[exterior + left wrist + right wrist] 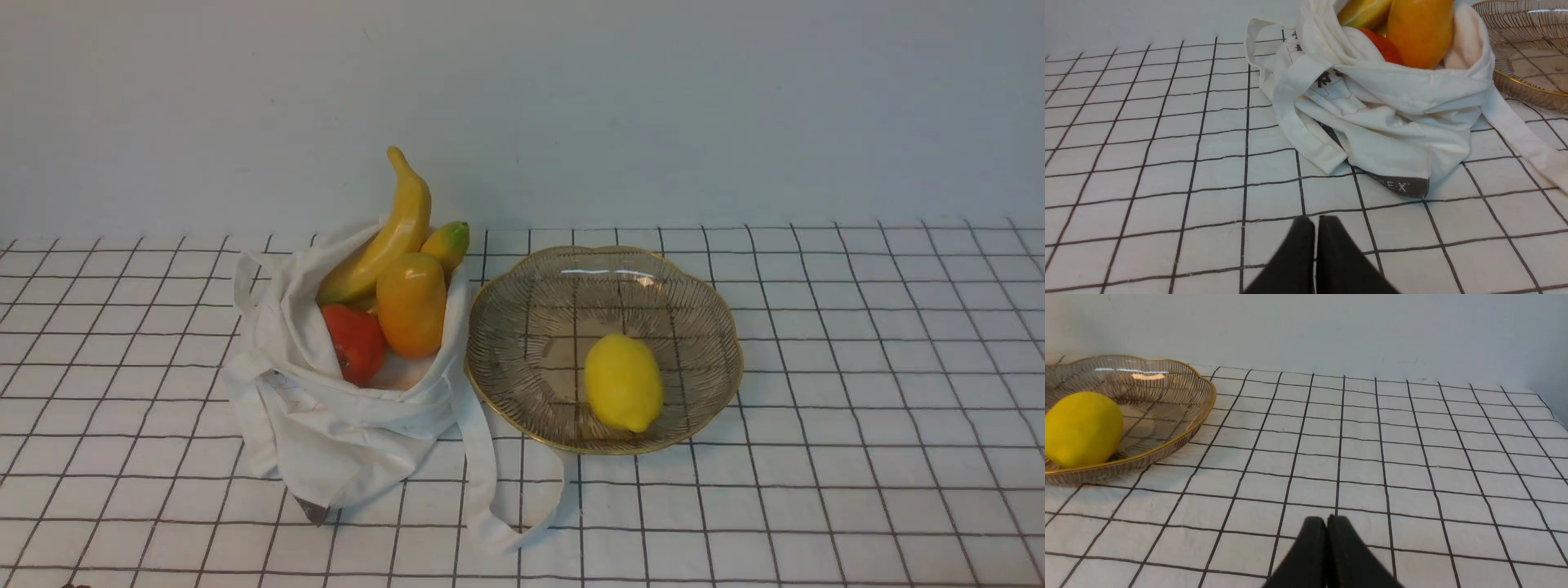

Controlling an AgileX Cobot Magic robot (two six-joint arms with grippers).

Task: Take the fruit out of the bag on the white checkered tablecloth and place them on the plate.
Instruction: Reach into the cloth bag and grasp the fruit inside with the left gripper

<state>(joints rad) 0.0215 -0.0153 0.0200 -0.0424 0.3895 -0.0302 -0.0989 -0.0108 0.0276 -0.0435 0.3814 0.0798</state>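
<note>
Front view: we see lemon (623, 382) on plate (531, 318); mango (411, 304), bananas (392, 233), red fruit (357, 341) in bag (326, 441); left hand (1314, 245), right hand (1327, 543) clenched.

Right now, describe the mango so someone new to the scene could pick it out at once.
On the checkered tablecloth, left of the gold-rimmed glass plate, sits a crumpled white bag with fruit poking out. The mango stands upright at the opening's plate side, right of the red fruit and in front of the long banana. It alone is oblong, plump, orange-yellow.
</note>
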